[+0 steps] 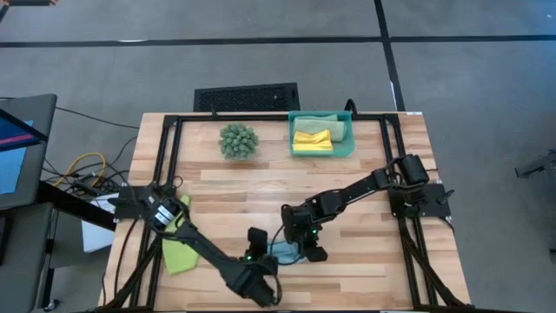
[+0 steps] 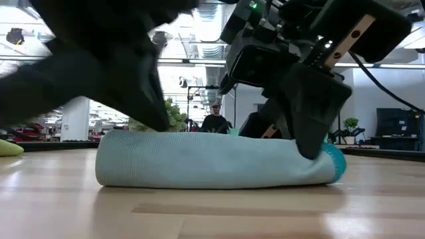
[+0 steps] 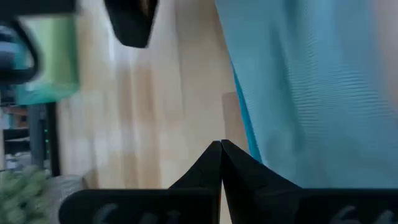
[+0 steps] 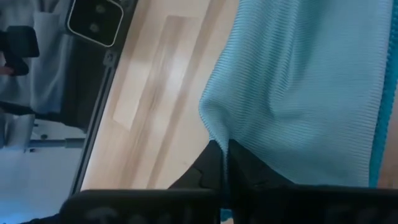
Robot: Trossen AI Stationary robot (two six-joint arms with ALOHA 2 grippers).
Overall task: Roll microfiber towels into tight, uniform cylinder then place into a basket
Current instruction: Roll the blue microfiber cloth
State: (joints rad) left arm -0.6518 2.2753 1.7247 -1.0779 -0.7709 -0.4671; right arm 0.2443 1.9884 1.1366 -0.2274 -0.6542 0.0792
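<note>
A light blue towel (image 2: 212, 162), rolled into a cylinder, lies lengthwise on the wooden table near its front edge (image 1: 282, 252). My left gripper (image 3: 221, 149) is shut at the roll's left end (image 1: 258, 241). My right gripper (image 4: 224, 149) is shut at the roll's right end (image 1: 310, 252). The teal basket (image 1: 346, 139) stands at the table's far side, with a yellow towel (image 1: 311, 139) and a sage green towel (image 1: 323, 119) in it. A lime green towel (image 1: 178, 254) lies flat at the left, partly under my left arm. My left gripper is just clear of the roll's top near its left end (image 2: 143, 136) with its shut fingertips, slanting down from the near left. The roll lies on the table. My right gripper pinches the cloth of the roll near its right end (image 2: 292, 156), slanting down from the right. The cloth puckers just ahead of the tips (image 4: 214, 121).
A round spiky green plant ball (image 1: 238, 140) sits left of the basket at the far side. A black slotted grille (image 1: 246, 96) lies beyond the far edge. Bare wood lies between the roll and the basket. A person (image 2: 214, 119) stands in the room behind.
</note>
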